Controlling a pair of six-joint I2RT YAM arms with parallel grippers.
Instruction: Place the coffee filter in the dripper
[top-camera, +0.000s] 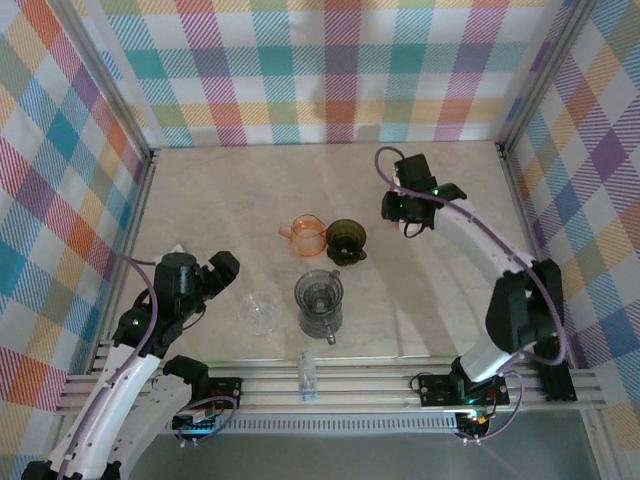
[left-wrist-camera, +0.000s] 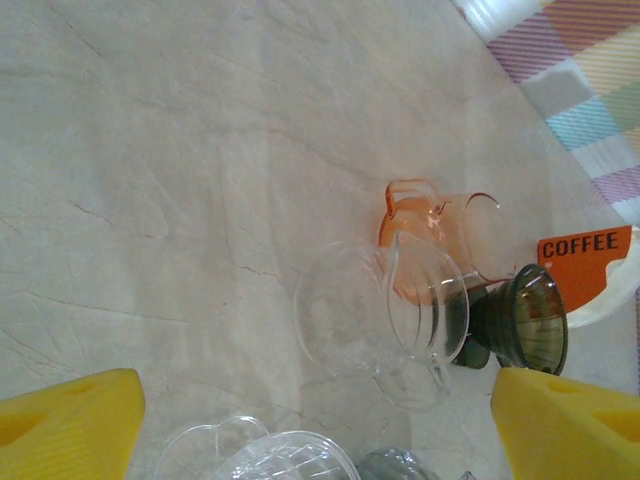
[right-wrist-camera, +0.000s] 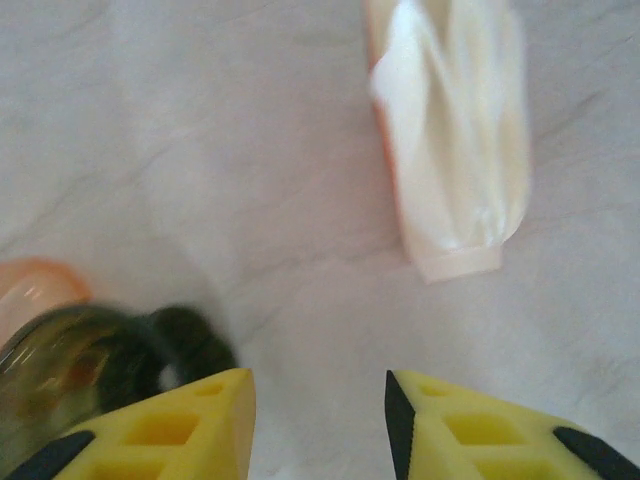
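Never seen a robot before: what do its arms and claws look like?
The left arm and right arm are white tubes with black joints, lilac cables and small green lights. The left claw and right claw have chunky yellow fingers.

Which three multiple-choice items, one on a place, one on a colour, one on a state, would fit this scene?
1. In the top view, the dark green translucent dripper stands: A) left of the orange translucent jug; B) right of it; C) inside it.
2. The fingers of the left pincer are: A) yellow; B) black; C) red.
3. The right pincer is: A) shut on the dripper; B) open, empty; C) shut on the jug.
Key: B, it sits at the jug's right; A, yellow tips; B, bare table between its fingers.
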